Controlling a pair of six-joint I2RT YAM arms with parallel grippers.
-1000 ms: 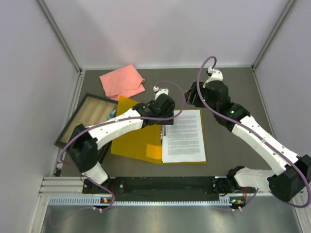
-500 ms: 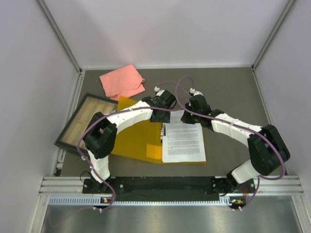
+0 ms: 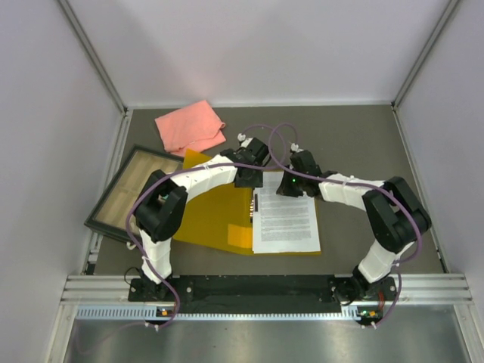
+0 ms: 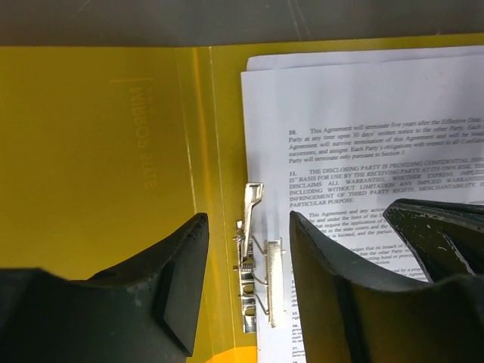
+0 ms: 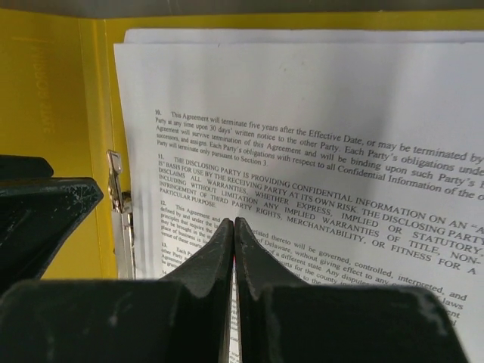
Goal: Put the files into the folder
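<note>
Far left of the worktop (image 3: 355, 144) sits a black-framed tray (image 3: 112, 184), tan ribbed lining showing and nothing clearly in it. It is not part of this job. The pink cloth (image 3: 189, 127) lies behind it, apart from the work. The folder (image 3: 212, 215) is spread open flat and its left leaf is bare yellow. The left end effector (image 3: 248, 179) hangs over the spine at the far end, jaws about half open and holding nothing. In the left wrist view its fingers (image 4: 178, 295) straddle the metal clip (image 4: 253, 272), whose lever stands tilted up off the spine. My reading is that this arm is placed to work the clamp, not to carry paper. The files (image 3: 286, 219) are already in the folder, a squared stack on the right leaf with their left margin at the clip. The clamp bar appears to lie across that margin, but I cannot tell whether it is pressed home. The right end effector (image 3: 290, 187) is closed with its jaws meeting. In its own wrist view the tips point down at the printed text, nothing visibly caught between them. I judge it is acting as a hold-down so the stack does not creep while the clip is handled, though actual contact with the sheet is not certain. Sheets are inside; clamping and shutting the cover look outstanding.
</note>
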